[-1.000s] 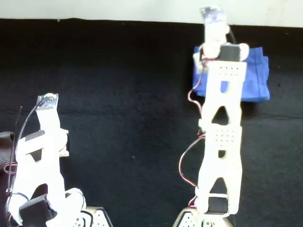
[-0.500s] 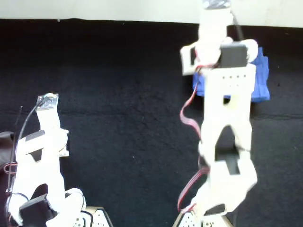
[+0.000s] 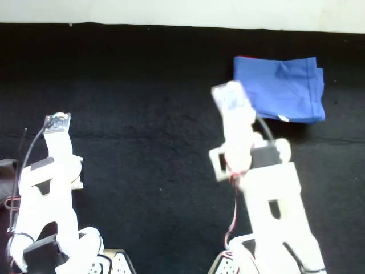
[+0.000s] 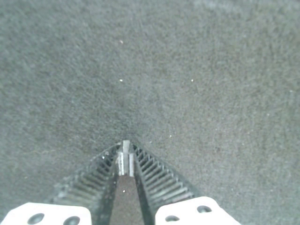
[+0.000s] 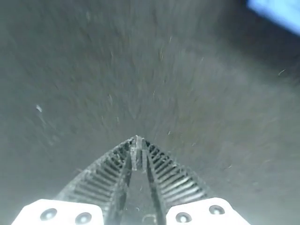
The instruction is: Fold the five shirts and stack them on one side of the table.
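A folded blue shirt (image 3: 279, 88) lies flat on the black table (image 3: 142, 85), close to the far edge and toward the right side. A thin red strip (image 3: 244, 57) shows at its far left corner. Nothing lies on top of the shirt, and bare table surrounds its other sides. The right hand (image 3: 231, 100) is just off the shirt's near left corner, its fingertips pressed together and holding nothing. In the right wrist view the shirt (image 5: 276, 11) sits apart from that hand (image 5: 137, 145). The shirt's long axis runs along the far edge. The left hand (image 3: 57, 123) is well apart, near the left edge, also closed and empty (image 4: 124, 147).
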Action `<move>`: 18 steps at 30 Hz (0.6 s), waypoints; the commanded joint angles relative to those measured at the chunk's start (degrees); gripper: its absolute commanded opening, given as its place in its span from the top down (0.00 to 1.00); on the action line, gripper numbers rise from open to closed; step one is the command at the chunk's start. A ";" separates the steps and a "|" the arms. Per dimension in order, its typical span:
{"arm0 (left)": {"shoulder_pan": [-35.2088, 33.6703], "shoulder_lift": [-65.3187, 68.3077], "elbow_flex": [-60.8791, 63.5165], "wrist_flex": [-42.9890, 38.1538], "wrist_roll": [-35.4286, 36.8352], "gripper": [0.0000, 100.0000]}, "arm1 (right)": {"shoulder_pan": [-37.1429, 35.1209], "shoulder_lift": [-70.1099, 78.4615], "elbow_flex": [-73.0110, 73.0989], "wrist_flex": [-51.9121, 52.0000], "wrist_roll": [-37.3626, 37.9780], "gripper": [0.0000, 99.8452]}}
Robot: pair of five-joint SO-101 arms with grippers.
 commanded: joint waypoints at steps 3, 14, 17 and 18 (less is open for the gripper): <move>0.84 0.31 0.22 -0.88 -0.18 0.99 | 4.53 -10.95 25.19 -18.86 0.79 0.99; -4.09 -0.22 -3.74 5.19 -0.26 0.99 | 5.76 -14.29 45.76 -38.29 0.53 0.99; -10.15 0.22 -12.88 18.02 -0.35 0.99 | 6.29 -14.29 45.85 -38.02 0.53 0.99; -13.23 0.40 -17.27 22.86 -0.35 0.98 | 6.90 -14.29 45.85 -38.02 0.53 0.99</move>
